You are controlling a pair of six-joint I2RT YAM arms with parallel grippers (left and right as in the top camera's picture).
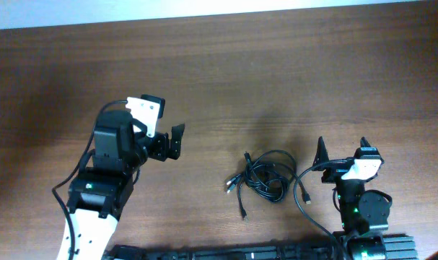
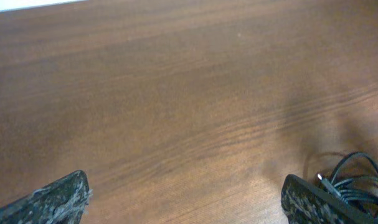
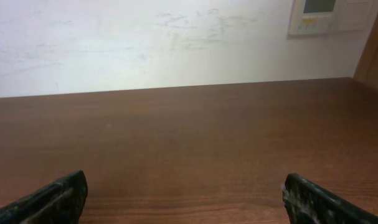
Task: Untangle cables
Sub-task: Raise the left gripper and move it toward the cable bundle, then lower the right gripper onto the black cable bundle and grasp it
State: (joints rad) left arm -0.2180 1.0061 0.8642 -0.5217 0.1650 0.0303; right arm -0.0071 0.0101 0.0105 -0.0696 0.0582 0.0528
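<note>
The cables are a loose tangle of thin black cords with small plugs, lying on the wooden table between the two arms. One strand runs right and down to a plug near the right arm. My left gripper is open and empty, left of the bundle and apart from it. In the left wrist view a bit of the cables shows at the lower right, behind the right finger. My right gripper is open and empty, just right of the bundle. The right wrist view shows no cable.
The brown wooden table fills most of the overhead view. A white wall with a wall panel stands beyond the far table edge. A black rail runs along the near edge.
</note>
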